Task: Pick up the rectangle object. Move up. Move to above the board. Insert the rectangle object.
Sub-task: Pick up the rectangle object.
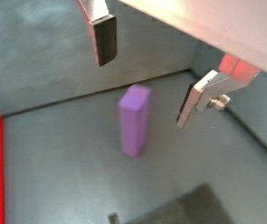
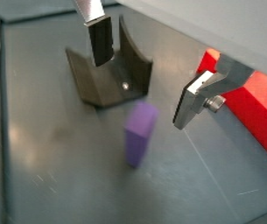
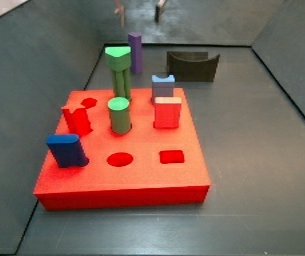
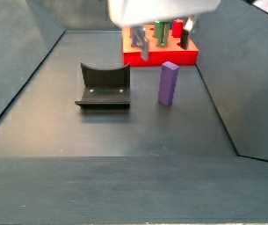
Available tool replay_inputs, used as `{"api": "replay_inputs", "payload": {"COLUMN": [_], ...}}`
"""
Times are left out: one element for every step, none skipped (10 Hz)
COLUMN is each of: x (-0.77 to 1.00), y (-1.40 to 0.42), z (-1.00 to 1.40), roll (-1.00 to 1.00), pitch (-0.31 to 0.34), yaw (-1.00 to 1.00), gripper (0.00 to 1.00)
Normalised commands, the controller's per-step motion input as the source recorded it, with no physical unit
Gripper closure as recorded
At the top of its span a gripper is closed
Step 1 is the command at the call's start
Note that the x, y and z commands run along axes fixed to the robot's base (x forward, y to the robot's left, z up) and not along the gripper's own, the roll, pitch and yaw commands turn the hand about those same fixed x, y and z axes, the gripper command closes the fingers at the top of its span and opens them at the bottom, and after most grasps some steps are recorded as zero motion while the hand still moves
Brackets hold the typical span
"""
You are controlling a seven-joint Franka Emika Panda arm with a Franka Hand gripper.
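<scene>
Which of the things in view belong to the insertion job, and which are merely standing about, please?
Job: purple rectangle object, standing upright on the floor; red board; gripper, open above the post.

Bystanders: dark fixture; green pegs, red blocks and blue block already on the board.

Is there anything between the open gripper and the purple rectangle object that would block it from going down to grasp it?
Nothing visible blocks it. In a wrist view the gripper hangs open above the rectangle object, which stands upright and alone on the floor. The fixture stands off to one side, and the board lies apart from it.
</scene>
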Motion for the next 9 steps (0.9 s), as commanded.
{"api": "replay_inputs", "payload": {"x": [-0.19,0.00,-0.20,-0.29,-0.28,-0.08,0.00,0.00,0.00], "y": [-0.03,0.00,0.17,0.23,0.12,0.00,0.00,0.00,0.00], "z": [-0.90,0.00,-0.15,-0.34,-0.36,-0.17,-0.09,-0.09,-0.09], "roll": [0.16,0.00,0.02,0.07,0.05,0.00,0.00,0.00,0.00], "pitch": [0.001,0.000,0.000,0.000,-0.007,0.000,0.000,0.000,0.000], "yaw": [0.19,0.01,0.00,0.00,0.00,0.00,0.00,0.01,0.00], "gripper": [0.00,0.00,0.00,0.00,0.00,0.00,0.00,0.00,0.00]}}
